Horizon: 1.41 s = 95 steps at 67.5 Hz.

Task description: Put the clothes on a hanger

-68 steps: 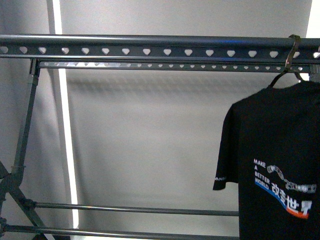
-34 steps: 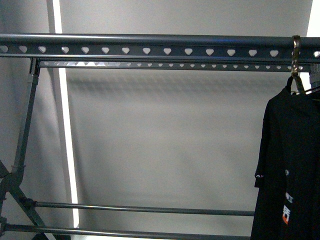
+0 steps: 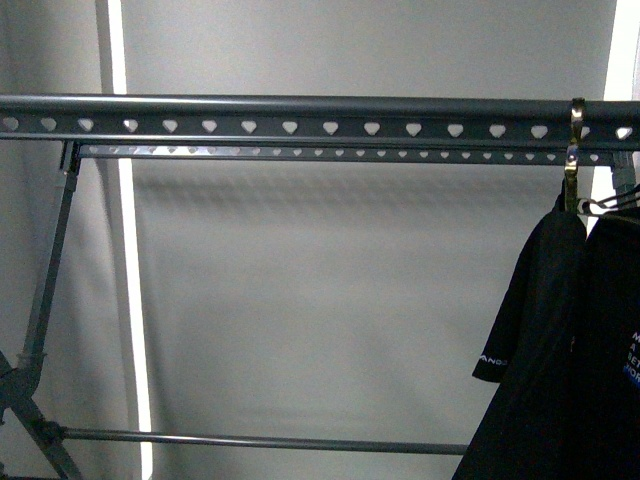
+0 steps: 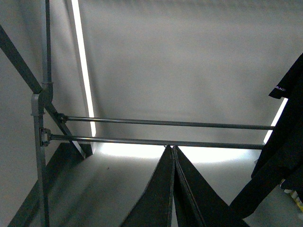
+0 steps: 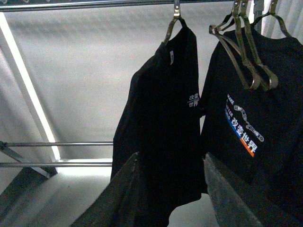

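Note:
The black T-shirt [image 3: 590, 400] hangs on a thin wire coat hanger whose hook [image 3: 576, 140] sits over the dark-grey rail [image 3: 300, 115] with heart-shaped holes, at the rail's far right. The shirt is turned nearly edge-on, and only a bit of white print shows. In the right wrist view the same shirt [image 5: 161, 118] hangs from the rail [image 5: 94, 4], just beyond my open right gripper [image 5: 170, 156], and nothing is between the jaws. My left gripper [image 4: 172, 156] is shut and empty, low near the rack's lower bars, with the shirt's edge [image 4: 284, 156] to one side.
A second black printed T-shirt [image 5: 255, 118] hangs beside the first, with several bare wire hangers [image 5: 251, 56] in front of it. The rack's lower crossbars [image 4: 165, 124] and grey legs [image 3: 45, 290] stand at the left. A grey wall lies behind.
The T-shirt has swung from face-on to nearly edge-on on its hook. The rail now sits a little lower in the front view.

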### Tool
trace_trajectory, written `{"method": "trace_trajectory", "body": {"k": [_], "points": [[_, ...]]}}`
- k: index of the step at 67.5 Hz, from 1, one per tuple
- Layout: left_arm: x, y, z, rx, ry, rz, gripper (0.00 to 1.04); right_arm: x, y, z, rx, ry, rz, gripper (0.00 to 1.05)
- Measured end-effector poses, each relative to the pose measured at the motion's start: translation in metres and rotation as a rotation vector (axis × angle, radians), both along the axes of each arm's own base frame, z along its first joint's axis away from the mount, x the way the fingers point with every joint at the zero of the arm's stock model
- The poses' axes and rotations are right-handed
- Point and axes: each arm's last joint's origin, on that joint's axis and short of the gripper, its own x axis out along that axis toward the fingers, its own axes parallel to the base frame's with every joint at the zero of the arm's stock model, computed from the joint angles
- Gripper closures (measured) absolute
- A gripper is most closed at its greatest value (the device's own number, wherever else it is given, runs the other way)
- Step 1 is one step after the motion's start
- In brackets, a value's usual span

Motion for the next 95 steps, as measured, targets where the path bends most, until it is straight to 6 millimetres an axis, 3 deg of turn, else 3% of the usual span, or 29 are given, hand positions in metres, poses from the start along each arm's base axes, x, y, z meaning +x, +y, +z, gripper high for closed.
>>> {"method": "trace_trajectory", "body": {"k": [14,39,77,93,95], "points": [[-0.012,0.000,-0.003,0.000,0.011,0.001,1.01,0.000,0.000,-0.025,-0.012,0.001,0.002,1.03],[-0.012,0.000,-0.003,0.000,0.005,0.001,1.01,0.000,0.000,-0.055,-0.012,0.005,0.002,1.02],[-0.012,0.000,-0.003,0.000,0.005,0.001,1.01,0.000,0.000,-0.078,-0.012,0.003,0.002,1.02],[-0.012,0.000,-0.003,0.000,0.005,0.001,1.01,0.000,0.000,-0.078,-0.012,0.002,0.002,1.02],[-0.012,0.000,-0.003,0.000,0.005,0.001,0.97,0.000,0.000,-0.078,-0.014,0.002,0.002,1.01]]}}
